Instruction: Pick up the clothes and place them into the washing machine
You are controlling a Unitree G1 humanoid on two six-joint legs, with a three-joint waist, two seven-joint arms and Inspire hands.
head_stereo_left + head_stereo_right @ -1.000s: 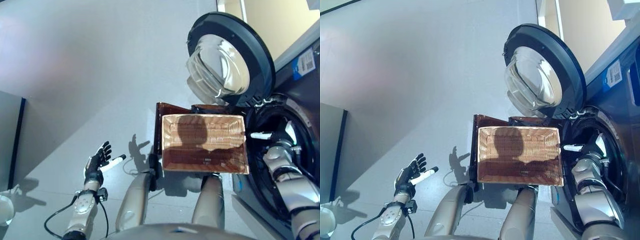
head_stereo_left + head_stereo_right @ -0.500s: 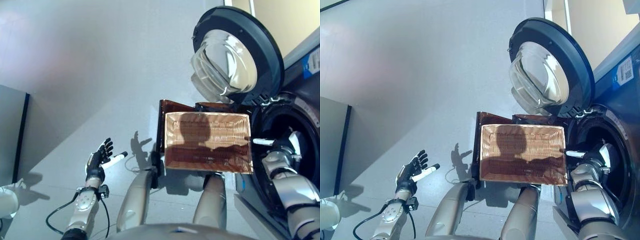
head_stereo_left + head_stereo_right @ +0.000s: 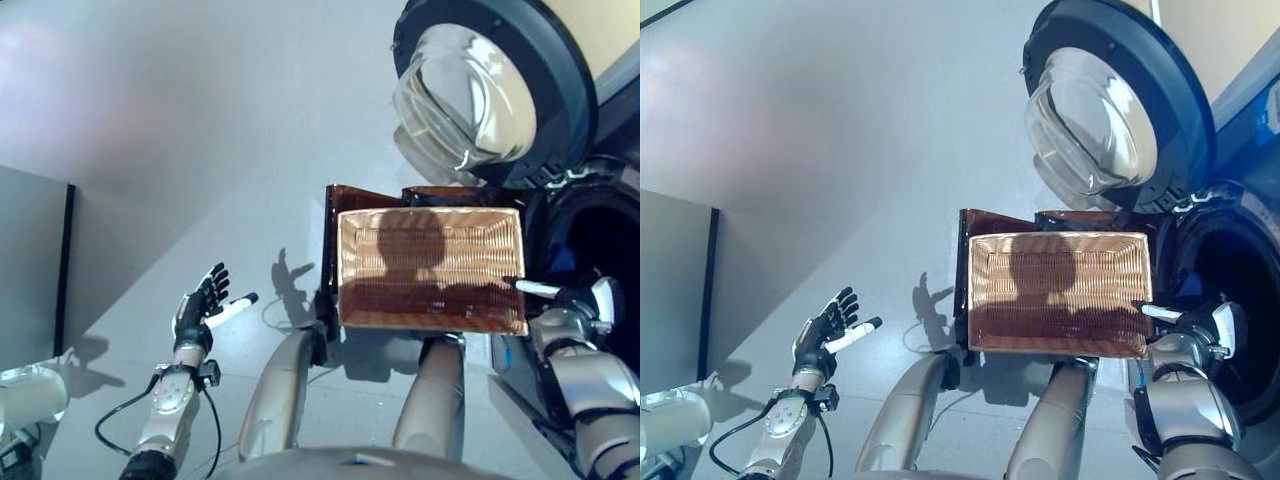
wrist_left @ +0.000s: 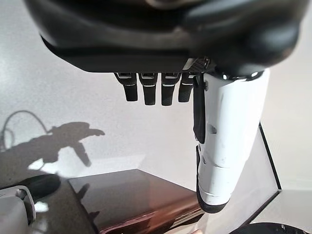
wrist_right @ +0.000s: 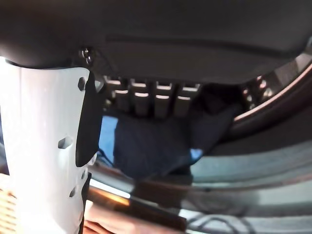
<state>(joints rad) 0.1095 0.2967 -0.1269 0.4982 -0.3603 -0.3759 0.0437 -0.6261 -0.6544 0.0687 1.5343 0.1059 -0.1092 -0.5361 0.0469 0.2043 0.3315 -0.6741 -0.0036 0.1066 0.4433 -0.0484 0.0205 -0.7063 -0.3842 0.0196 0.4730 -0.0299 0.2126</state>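
I see the dark clothes [image 5: 161, 146] lying at the washer [image 3: 1230, 270] opening, basket [image 3: 430, 265] empty, both hands w/ fingers straight, R hand [image 3: 1190, 325] by the opening, L hand [image 3: 200, 310] idle; soft, light fabric, I'd pinch a bunched fold.

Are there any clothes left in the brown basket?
No, the wicker basket shows only its bare woven bottom with a shadow across it, no clothes inside.
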